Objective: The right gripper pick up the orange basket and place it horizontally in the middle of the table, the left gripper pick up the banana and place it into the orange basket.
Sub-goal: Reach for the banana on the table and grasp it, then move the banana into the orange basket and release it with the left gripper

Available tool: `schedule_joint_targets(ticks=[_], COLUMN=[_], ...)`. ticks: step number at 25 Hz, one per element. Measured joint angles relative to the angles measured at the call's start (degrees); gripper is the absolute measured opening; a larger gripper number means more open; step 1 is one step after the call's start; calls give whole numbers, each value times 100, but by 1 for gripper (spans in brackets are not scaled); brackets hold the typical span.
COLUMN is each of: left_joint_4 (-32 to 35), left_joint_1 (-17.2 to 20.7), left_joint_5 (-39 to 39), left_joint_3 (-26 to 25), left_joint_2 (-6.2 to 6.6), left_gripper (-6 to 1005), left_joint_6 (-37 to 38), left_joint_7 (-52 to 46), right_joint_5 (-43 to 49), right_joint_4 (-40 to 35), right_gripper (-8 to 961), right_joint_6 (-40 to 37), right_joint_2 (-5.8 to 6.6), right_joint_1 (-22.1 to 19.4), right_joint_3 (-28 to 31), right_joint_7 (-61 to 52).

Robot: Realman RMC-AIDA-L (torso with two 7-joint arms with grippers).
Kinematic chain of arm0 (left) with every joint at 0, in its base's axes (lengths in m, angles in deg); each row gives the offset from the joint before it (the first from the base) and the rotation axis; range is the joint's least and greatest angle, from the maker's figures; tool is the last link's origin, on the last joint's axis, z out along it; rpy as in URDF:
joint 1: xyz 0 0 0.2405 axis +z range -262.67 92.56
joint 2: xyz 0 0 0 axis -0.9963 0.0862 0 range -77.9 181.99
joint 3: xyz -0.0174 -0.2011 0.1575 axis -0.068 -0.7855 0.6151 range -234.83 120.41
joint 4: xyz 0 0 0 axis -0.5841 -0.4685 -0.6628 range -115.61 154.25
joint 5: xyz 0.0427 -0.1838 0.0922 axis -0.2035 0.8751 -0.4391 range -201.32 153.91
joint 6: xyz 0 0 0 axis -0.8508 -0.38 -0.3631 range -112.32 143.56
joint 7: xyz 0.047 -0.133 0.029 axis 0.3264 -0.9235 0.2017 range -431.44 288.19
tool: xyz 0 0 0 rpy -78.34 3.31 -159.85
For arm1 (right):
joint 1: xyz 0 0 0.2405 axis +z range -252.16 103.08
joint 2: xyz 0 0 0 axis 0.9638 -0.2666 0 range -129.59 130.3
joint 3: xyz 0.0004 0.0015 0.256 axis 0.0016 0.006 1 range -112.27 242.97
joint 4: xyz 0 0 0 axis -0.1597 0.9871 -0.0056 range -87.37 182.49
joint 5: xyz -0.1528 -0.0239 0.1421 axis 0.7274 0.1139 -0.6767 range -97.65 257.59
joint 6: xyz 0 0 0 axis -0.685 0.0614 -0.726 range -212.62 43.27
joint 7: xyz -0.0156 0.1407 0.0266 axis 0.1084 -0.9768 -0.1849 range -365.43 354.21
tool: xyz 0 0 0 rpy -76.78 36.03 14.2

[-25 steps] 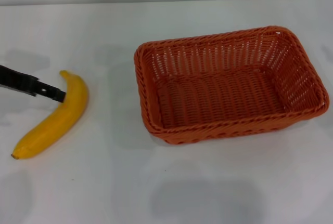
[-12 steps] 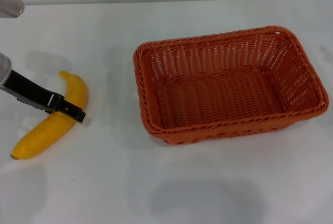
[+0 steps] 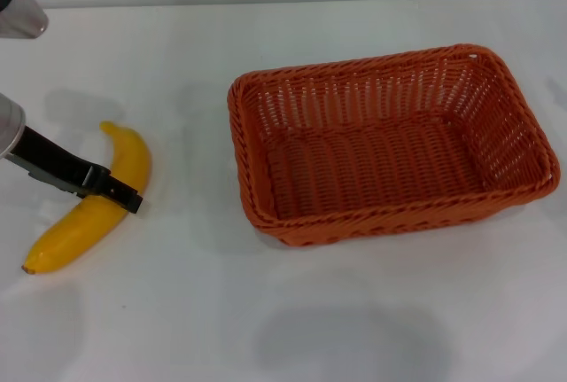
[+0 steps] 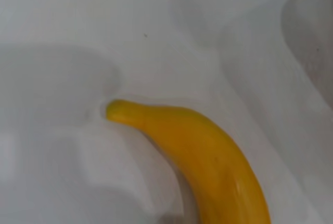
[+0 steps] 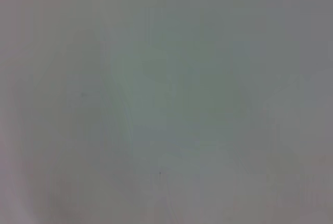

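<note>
The orange basket (image 3: 390,143) stands upright and empty on the white table (image 3: 266,329), right of centre, with its long side running left to right. The yellow banana (image 3: 120,169) lies flat on the table at the left, its curved stem end (image 4: 117,110) showing close up in the left wrist view. My left gripper (image 3: 122,194) comes in from the left edge, low over the table, and crosses the banana's middle. The right gripper is out of view, and the right wrist view shows only bare table.
A strip of open tabletop separates the banana from the basket's left rim (image 3: 237,134). A silver-grey part of the left arm (image 3: 22,11) shows at the top left corner. The table's far edge runs along the top of the head view.
The left gripper came down from behind the banana to lie across its middle. Over the last half second it stayed nearly still and the banana shifted only slightly.
</note>
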Motion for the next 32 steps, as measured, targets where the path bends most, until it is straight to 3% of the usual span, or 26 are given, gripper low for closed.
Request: schedule_joint_targets(ticks=[5, 13, 17, 26, 29, 32], left_joint_4=[85, 67, -108, -2079, -2662, -2831], left_joint_1=[-50, -52, 2, 237, 98, -127], left_joint_5=[-5, -18, 27, 594, 956, 1208], left_joint_3=[0, -4, -70, -279, -258, -211], left_joint_2=[1, -5, 29, 167, 183, 193], left_gripper=[773, 544, 509, 520, 532, 544], left_joint_6=[41, 80, 33, -1068, -1487, -1718], left_joint_7=[-25, -36, -45, -43, -3, 32], right_joint_5=[0, -9, -43, -348, -389, -515], right_joint_4=[40, 42, 42, 32, 29, 35], right_gripper=[838, 838, 838, 838, 838, 838], right_joint_6=[-22, -42, -21, 80, 102, 109], right_joint_2=[3, 4, 4, 13, 13, 7], right_joint_1=[8, 14, 16, 10, 31, 64], right_joint_3=[3, 3, 3, -29, -33, -49], right_joint_7=[0, 1, -13, -6, -3, 52])
